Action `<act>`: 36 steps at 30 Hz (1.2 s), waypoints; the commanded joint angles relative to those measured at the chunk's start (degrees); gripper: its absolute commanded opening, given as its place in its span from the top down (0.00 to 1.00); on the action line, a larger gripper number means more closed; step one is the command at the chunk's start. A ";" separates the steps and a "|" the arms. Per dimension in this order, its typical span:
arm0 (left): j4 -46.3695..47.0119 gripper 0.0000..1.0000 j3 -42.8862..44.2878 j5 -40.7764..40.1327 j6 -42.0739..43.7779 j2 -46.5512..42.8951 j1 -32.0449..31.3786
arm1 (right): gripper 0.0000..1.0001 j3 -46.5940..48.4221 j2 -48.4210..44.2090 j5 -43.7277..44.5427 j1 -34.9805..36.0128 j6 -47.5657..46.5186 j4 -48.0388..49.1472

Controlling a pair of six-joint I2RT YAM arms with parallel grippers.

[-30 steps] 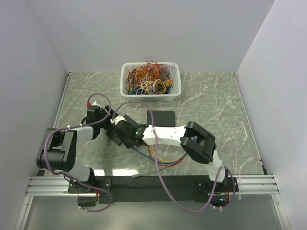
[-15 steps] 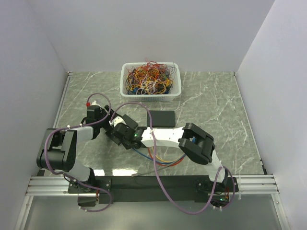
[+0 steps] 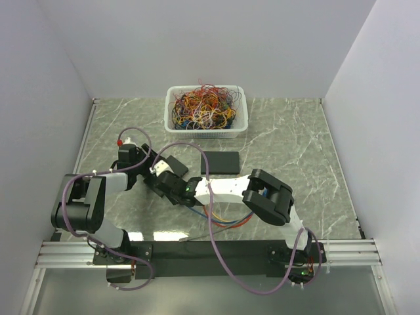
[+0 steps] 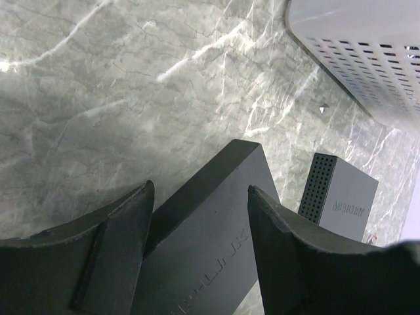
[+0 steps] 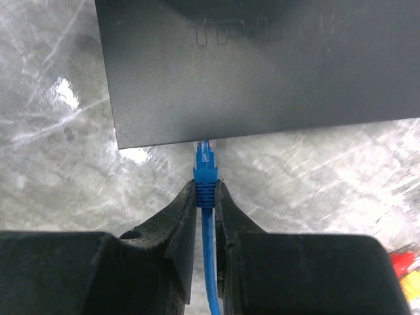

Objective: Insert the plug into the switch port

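Your plug (image 5: 205, 156) is blue with a clear tip. It stands lengthwise in the right wrist view, nose pointing at the near edge of the black switch (image 5: 262, 65). The tip meets that edge close to the switch's left corner; the port face is turned away from the camera, so you cannot tell whether the nose has entered a port. The lid with its embossed lettering fills the upper part of that view.

Your right gripper (image 5: 205, 188) is clamped on the plug's ribbed boot, one finger on each side, with the clear nose sticking out past the fingertips. The blue cable (image 5: 209, 262) runs straight back between the fingers toward the wrist.

Your left gripper (image 4: 200, 190) straddles the same switch from the other end. The left wrist view shows its two fingers still open around opposite sides of the case and closing, so it does not yet grip the switch.

Just beyond the switch's far corner, apart from it, a second box (image 4: 341, 197) with a perforated side sits on the marble table (image 3: 295, 164). Farther back, against the rear wall, you have a white basket (image 3: 207, 131) piled with tangled coloured wires. A few loose coloured cables (image 3: 226, 222) lie on the table under the right arm, near the front edge.
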 commanded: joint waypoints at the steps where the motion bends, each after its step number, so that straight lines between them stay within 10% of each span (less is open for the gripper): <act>1: -7.66 0.34 -1.54 1.51 0.66 2.43 -0.79 | 1.00 0.31 -0.46 4.67 -0.84 -2.04 10.28; 36: -4.93 0.48 -3.56 0.80 -2.59 6.48 -5.79 | 1.00 1.45 -0.98 -2.52 -6.46 -5.12 17.39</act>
